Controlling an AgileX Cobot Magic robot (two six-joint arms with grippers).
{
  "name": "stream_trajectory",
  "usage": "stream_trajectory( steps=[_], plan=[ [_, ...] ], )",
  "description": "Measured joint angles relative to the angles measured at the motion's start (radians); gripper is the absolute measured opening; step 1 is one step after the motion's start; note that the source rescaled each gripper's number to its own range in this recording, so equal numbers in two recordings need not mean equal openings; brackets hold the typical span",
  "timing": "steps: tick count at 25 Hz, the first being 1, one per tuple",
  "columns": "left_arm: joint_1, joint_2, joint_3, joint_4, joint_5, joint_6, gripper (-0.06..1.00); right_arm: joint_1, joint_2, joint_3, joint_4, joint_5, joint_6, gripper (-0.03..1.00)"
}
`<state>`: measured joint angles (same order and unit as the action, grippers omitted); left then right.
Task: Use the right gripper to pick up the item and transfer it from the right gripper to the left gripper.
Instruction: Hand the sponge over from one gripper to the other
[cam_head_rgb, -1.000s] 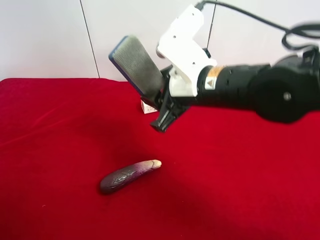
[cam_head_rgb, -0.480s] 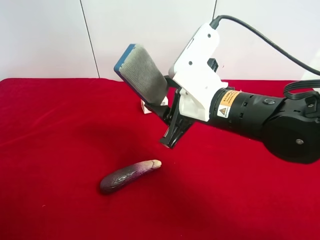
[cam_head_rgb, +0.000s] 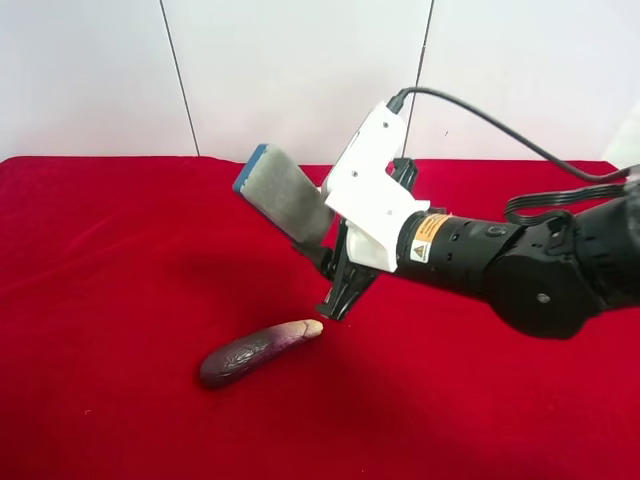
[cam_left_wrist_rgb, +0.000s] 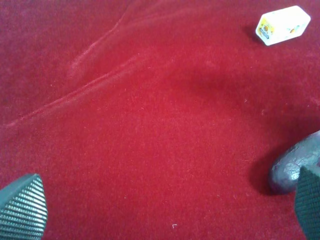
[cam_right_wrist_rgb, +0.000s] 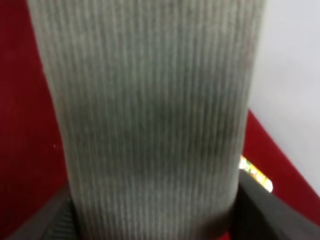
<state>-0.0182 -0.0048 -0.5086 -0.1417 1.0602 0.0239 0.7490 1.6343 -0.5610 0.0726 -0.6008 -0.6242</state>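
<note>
The item (cam_head_rgb: 287, 195) in my right claw (cam_head_rgb: 325, 268) has a matt grey face of finely ribbed cloth, like felt, and the housing (cam_head_rgb: 372, 185) behind it is smooth white plastic with a little shine. The worktop (cam_head_rgb: 120, 280) wears a red cloth like velvet, matt and soft, with some creases. The eggplant (cam_head_rgb: 250, 352) has a glossy dark skin, and the pads (cam_left_wrist_rgb: 22, 207) of my left claw (cam_left_wrist_rgb: 165, 210) are ribbed and matt, like rubber.
</note>
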Motion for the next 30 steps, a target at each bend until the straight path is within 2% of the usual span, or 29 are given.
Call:
stream_trajectory(
  steps=[9,30],
  plan=[
    [0.0,0.0,0.0,0.0,0.0,0.0,1.0,0.0,0.01,0.0,0.003,-0.087,0.0,0.0],
    [0.0,0.0,0.0,0.0,0.0,0.0,1.0,0.0,0.015,0.0,0.018,-0.09,0.0,0.0]
  ],
)
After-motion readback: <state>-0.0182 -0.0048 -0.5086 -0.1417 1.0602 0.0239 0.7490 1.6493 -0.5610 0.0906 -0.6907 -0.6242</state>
